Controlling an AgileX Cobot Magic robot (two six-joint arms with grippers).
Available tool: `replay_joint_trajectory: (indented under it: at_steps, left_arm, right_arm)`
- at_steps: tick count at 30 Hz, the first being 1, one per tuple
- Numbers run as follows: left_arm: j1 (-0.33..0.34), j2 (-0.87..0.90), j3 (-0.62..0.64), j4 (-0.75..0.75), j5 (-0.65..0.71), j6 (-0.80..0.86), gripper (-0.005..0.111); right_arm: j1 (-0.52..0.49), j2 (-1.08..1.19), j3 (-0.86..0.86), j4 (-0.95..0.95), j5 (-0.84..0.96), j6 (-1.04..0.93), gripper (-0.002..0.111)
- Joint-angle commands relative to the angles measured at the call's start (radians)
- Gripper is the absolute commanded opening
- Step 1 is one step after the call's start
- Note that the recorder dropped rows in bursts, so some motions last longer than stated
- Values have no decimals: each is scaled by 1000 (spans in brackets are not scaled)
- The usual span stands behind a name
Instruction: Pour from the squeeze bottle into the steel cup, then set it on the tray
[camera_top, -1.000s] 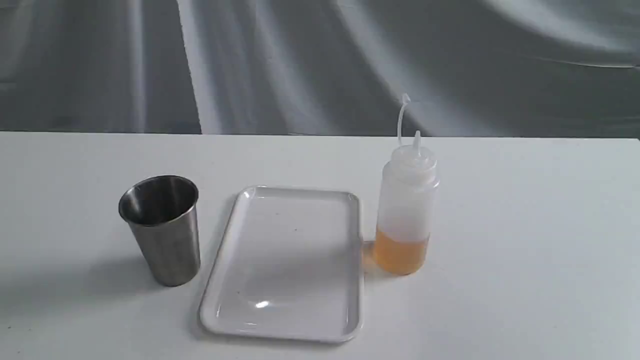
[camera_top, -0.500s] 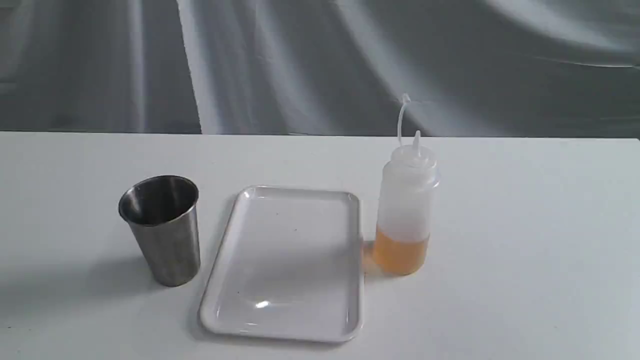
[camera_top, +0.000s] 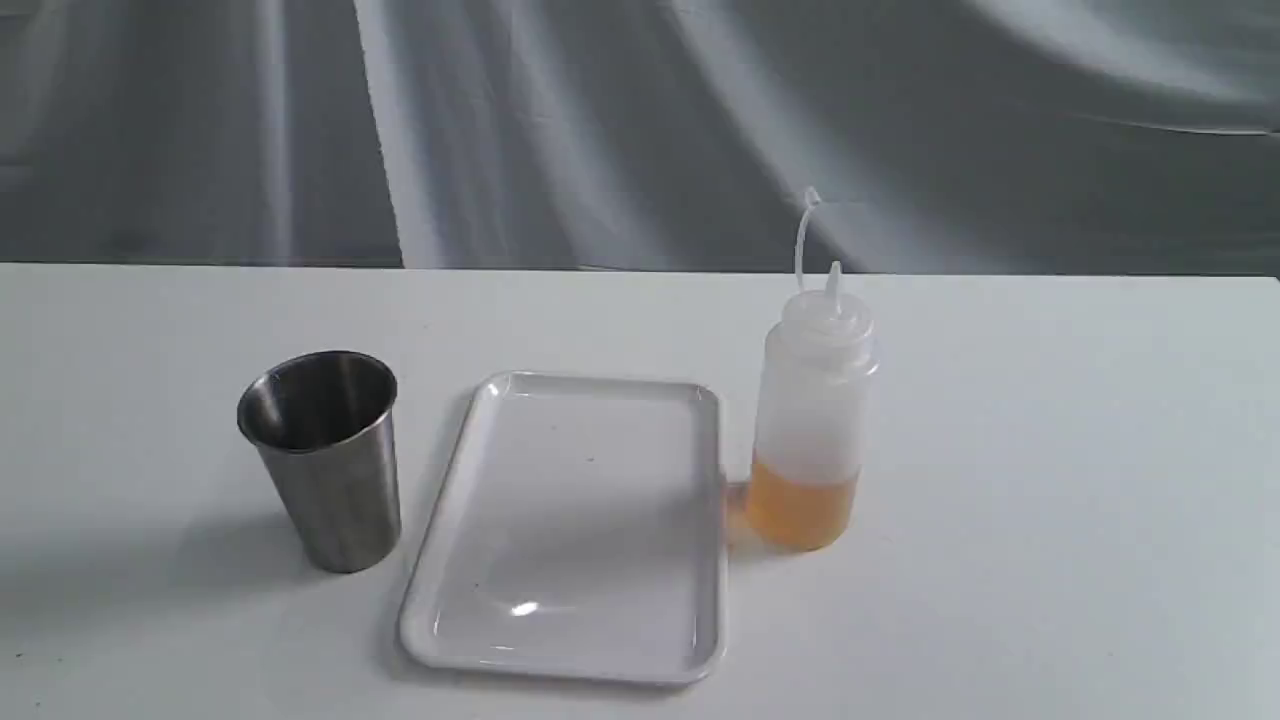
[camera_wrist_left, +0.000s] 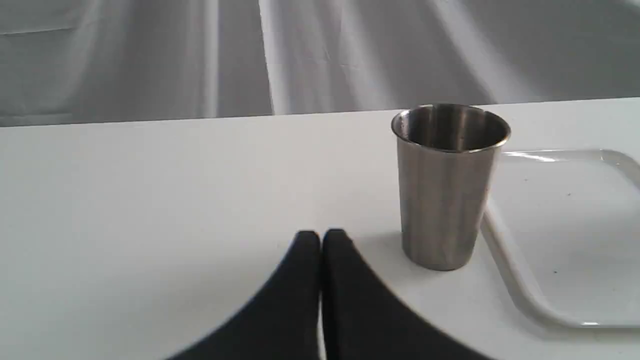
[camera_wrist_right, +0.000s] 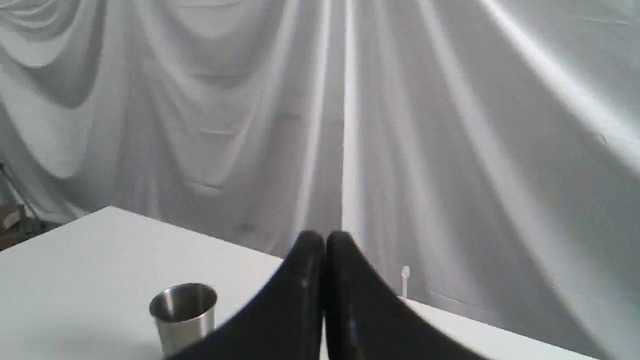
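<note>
The steel cup (camera_top: 325, 455) stands upright on the white table, left of the white tray (camera_top: 575, 520). The squeeze bottle (camera_top: 812, 400) stands upright just right of the tray, amber liquid in its lower third, cap strap sticking up. Neither gripper shows in the exterior view. In the left wrist view my left gripper (camera_wrist_left: 321, 235) is shut and empty, low over the table, with the cup (camera_wrist_left: 447, 185) and tray (camera_wrist_left: 570, 240) a little beyond it. My right gripper (camera_wrist_right: 325, 236) is shut and empty; past it I see the cup (camera_wrist_right: 184, 312) and the bottle's cap strap (camera_wrist_right: 405, 280), the bottle body hidden behind the fingers.
A grey draped cloth (camera_top: 640, 130) hangs behind the table's far edge. The white tabletop (camera_top: 1050, 480) stretches bare to the right of the bottle and left of the cup.
</note>
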Motion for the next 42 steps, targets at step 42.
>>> replay_joint_trajectory:
  at_steps: [42]
  left_arm:
    - [2,-3,4,-1,-8,-5,0]
  right_arm:
    - [22,74,334,96,-118,-244,0]
